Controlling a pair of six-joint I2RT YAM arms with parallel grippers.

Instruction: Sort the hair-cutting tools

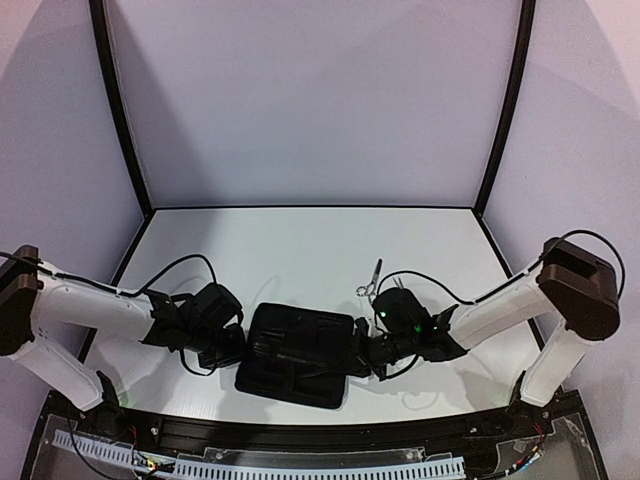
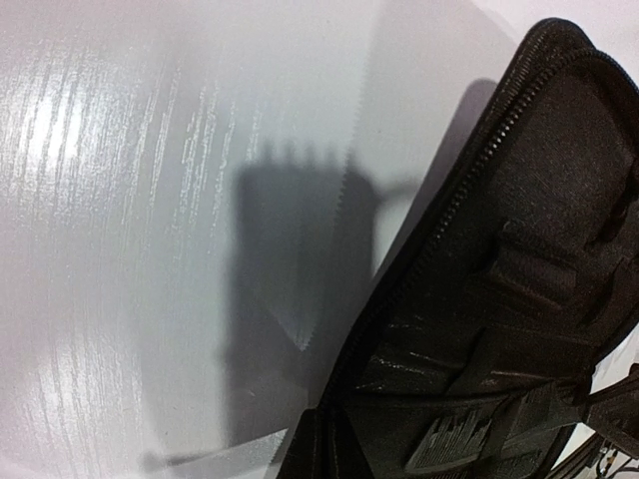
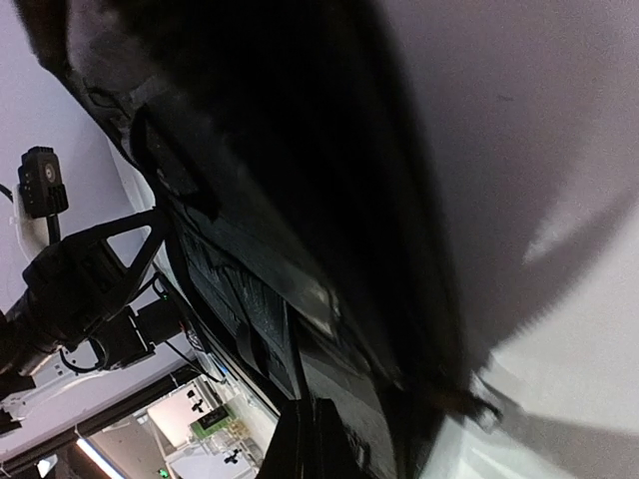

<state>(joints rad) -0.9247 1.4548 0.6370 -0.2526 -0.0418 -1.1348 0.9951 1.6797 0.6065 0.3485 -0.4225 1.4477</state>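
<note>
A black zip case [image 1: 300,355] lies open at the table's near middle, between my two grippers. My left gripper [image 1: 238,347] is shut on the case's left edge; in the left wrist view its fingertips [image 2: 318,451] meet on the zipper rim of the case [image 2: 519,249]. A dark grey comb [image 2: 454,441] sits in a slot inside the case. My right gripper [image 1: 366,353] is shut on the comb's handle, and the case [image 3: 300,200] fills the right wrist view above its fingers [image 3: 315,444]. One pair of silver scissors [image 1: 370,282] lies on the table behind the right gripper.
The white table [image 1: 300,250] is walled by a white backdrop with black corner posts [image 1: 505,110]. The arms' cables [image 1: 185,262] loop over the table on both sides. A black rail [image 1: 320,432] runs along the near edge.
</note>
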